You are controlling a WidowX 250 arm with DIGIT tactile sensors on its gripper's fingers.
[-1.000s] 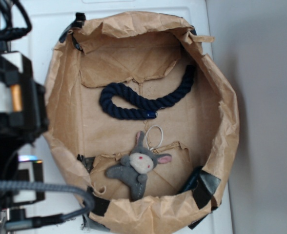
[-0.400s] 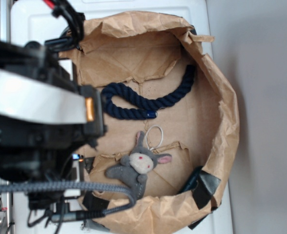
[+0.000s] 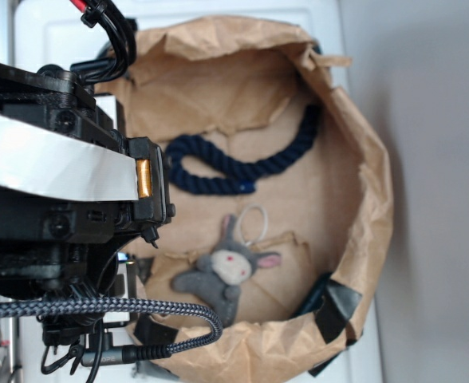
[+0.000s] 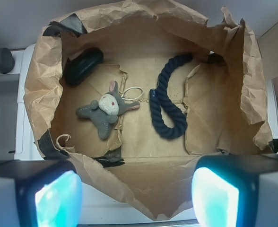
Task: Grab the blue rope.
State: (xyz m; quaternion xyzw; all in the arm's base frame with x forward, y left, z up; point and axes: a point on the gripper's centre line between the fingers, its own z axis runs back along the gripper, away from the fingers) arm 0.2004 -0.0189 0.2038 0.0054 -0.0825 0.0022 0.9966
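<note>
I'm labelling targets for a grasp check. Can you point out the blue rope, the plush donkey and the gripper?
blue rope (image 4: 168, 128): wrist view, on the bottom of its U-bend.
plush donkey (image 4: 109, 103): wrist view, on its pale face.
gripper (image 4: 136, 195): wrist view, midway between the two glowing fingertips, open.

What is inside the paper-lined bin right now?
Inside the paper-lined bin lie the blue rope, a grey plush donkey with a white loop, and a black object against the wall. The open hand hangs above, touching nothing. The floor beneath them is covered.
</note>
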